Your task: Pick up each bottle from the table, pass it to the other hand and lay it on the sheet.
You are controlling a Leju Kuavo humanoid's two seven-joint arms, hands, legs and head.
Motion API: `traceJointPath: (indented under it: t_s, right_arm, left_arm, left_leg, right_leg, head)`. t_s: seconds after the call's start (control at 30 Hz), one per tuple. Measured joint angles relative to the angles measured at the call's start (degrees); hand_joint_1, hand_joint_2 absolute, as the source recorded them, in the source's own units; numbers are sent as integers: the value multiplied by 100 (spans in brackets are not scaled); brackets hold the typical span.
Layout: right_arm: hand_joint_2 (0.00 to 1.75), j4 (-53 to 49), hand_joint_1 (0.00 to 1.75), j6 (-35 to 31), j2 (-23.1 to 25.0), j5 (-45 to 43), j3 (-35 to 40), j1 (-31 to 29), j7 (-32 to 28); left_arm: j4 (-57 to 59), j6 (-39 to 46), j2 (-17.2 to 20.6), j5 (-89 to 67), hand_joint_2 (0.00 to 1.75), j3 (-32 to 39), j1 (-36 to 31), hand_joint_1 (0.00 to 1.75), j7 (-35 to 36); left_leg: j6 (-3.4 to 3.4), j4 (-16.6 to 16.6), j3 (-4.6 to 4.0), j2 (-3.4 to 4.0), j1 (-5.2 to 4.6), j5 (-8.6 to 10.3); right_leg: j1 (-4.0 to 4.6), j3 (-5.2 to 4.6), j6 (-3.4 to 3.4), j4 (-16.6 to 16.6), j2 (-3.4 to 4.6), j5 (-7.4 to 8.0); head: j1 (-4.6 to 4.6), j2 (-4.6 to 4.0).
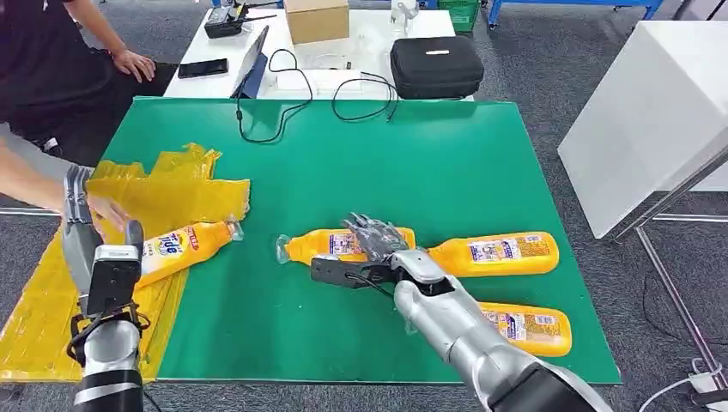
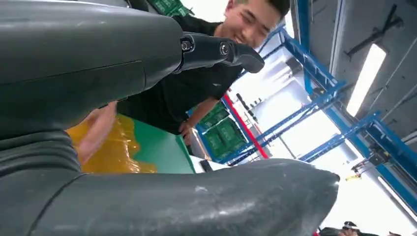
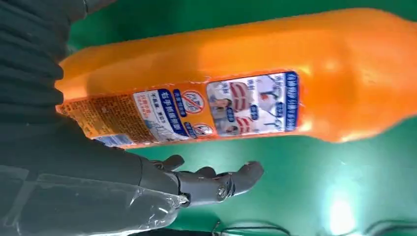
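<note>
Bottle [image 1: 343,245] under right hand [image 1: 371,251]

The bottle [image 1: 185,247] lying on the yellow sheet [image 1: 163,193] at the left carries a label with large blue letters that read "Tide". The other bottles' labels hold small print, illegible.

I see the green table [image 1: 429,154] carrying a crumpled yellow sheet [image 1: 163,193] along its left edge, with one orange bottle [image 1: 185,245] lying on the sheet's inner edge, cap toward the table's middle. Three more orange bottles lie flat on the bare green: one near the centre [image 1: 322,245], one just right of it [image 1: 498,253], one nearer me [image 1: 532,329]. Black cables [image 1: 283,107] trail over the far edge.
</note>
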Motion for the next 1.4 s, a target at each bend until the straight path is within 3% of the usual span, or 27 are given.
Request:
traceJointPath:
  t_s: [0.7, 0.73, 0.77, 1.4]
  right_arm:
    - [175, 610, 0, 443, -94, 750, 284, -373, 638]
    - [175, 636, 133, 485, -94, 754, 288, -373, 638]
    - [175, 660, 173, 533, -94, 763, 288, -375, 636]
    - [175, 874, 175, 599, -90, 621, 288, -406, 503]
  left_arm:
    - [-131, -258, -4, 242, 0, 190, 146, 0, -70]
    - [-135, -275, -4, 253, 0, 195, 146, 0, -72]
    - [-144, -295, -4, 273, 0, 199, 146, 0, -76]
    - [-155, -350, -11, 363, 0, 223, 122, 0, -61]
  left_leg:
    - [0, 0, 1, -1, 0, 0]
    - [0, 0, 1, -1, 0, 0]
    - [0, 0, 2, -1, 0, 0]
    - [0, 1, 24, 6, -2, 0]
  right_leg:
    - [0, 0, 0, 0, 0, 0]
    - [0, 0, 0, 0, 0, 0]
    - [0, 0, 0, -1, 0, 0]
    - [1, 16, 0, -2, 4, 0]
  head:
    - [0, 0]
    - [2, 0]
    - [0, 0]
    - [2, 0]
